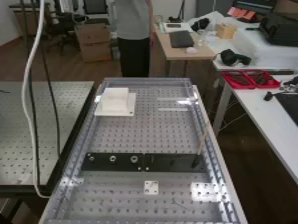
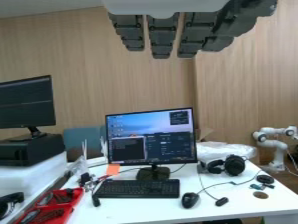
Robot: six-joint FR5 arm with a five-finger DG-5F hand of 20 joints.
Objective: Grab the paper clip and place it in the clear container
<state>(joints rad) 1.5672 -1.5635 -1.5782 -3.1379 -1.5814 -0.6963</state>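
Fingers (image 2: 163,37) straight and empty, the robot hand (image 2: 131,31) awaited the pickup, needing to swing down to the bench (image 1: 123,137), where possibly the paper clip (image 1: 179,204) lay, lower centre of the high view.

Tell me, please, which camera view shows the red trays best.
The high view: it shows the red trays whole, from above. The wrist view shows them closer, but the picture's edge cuts them off.

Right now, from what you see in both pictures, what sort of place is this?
Probably a robotics lab: there is a bench top full of small holes, a white robot arm near the wall, and a desk with a computer screen.
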